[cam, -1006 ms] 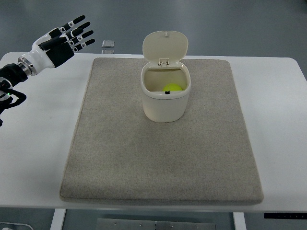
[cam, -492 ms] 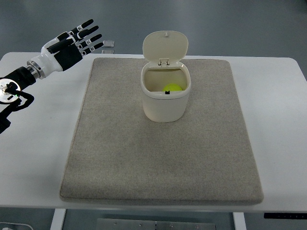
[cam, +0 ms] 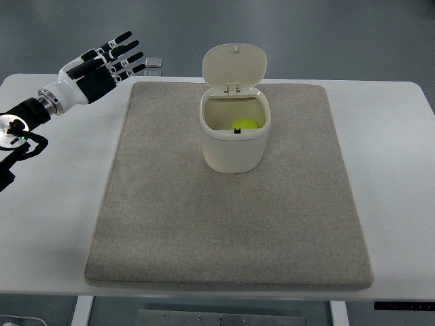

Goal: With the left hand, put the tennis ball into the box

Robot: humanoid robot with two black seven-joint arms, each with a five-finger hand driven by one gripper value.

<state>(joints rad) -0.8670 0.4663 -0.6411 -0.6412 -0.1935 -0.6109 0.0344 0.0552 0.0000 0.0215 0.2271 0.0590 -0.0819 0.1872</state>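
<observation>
White surface [cam: 61, 204] carries a grey mat [cam: 231, 224], and mid-mat stands the cream box [cam: 233, 146], lid tipped up and open. Left of the box, off the mat's far corner, the left hand [cam: 95, 71] hovers with fingers [cam: 122, 51] spread, holding nothing. Tennis ball [cam: 245, 125] sits inside the box.

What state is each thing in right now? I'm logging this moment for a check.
Box: upright on the mat, lid flipped open.
Tennis ball: inside the box.
Left robot hand: fingers spread, holding nothing, over the table's far left corner.
Mat: flat on the table.
</observation>
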